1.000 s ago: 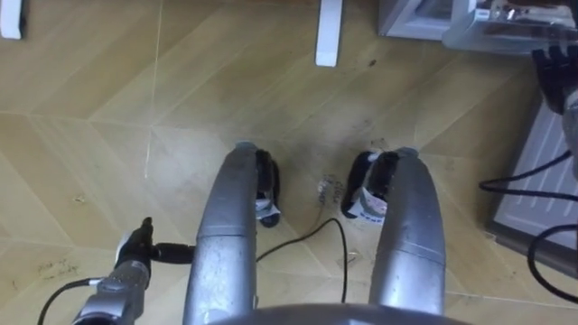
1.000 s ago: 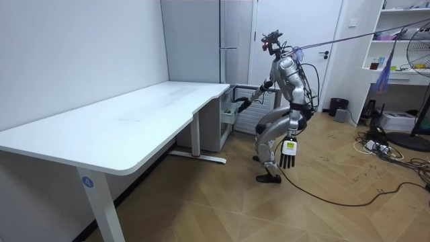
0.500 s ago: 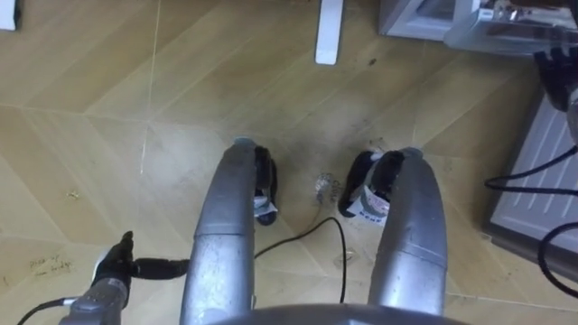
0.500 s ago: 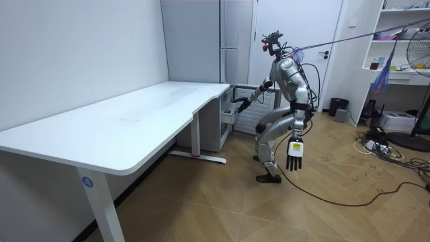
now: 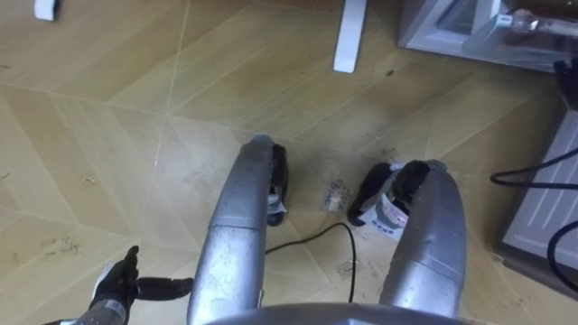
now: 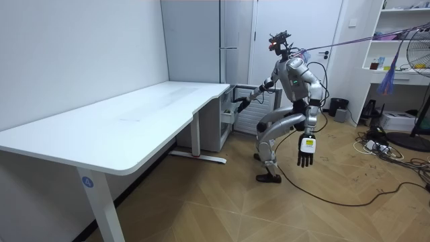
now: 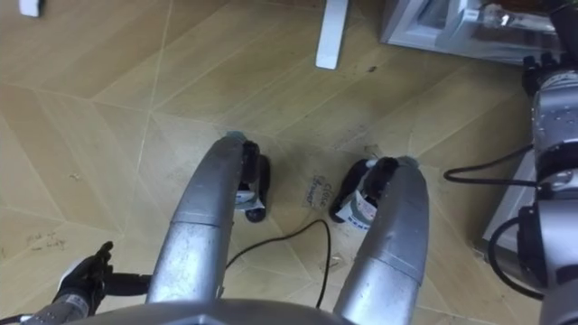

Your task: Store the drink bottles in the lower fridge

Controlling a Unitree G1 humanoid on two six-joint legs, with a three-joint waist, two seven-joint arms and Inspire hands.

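**Robot at the fridge, seen from the head camera and from the room.** The robot is standing with bent knees on the wooden floor (image 5: 81, 117), at the end of the white counter (image 6: 134, 114) and facing the tall grey fridge (image 6: 201, 60). The left hand (image 5: 115, 285) is hanging at the lower left of the eye views, beside the left thigh. Its fingers are straight and loosely spread, and they are holding nothing. In the room view this hand is dangling on the robot's near side, towards the room view's right. The right hand (image 7: 540, 65) is reaching into the upper right of the frame, at the front of the translucent drawer (image 7: 442, 27) that is standing pulled out low on the fridge. This hand is spread, not clasping. Blurred shapes (image 5: 528, 20) are lying in the drawer, and whether they are the drinks cannot be told. The white counter foot (image 5: 349, 41) is resting on the floor at top centre, just left of the drawer. A pale ribbed panel (image 5: 546, 194) is showing at the right edge.
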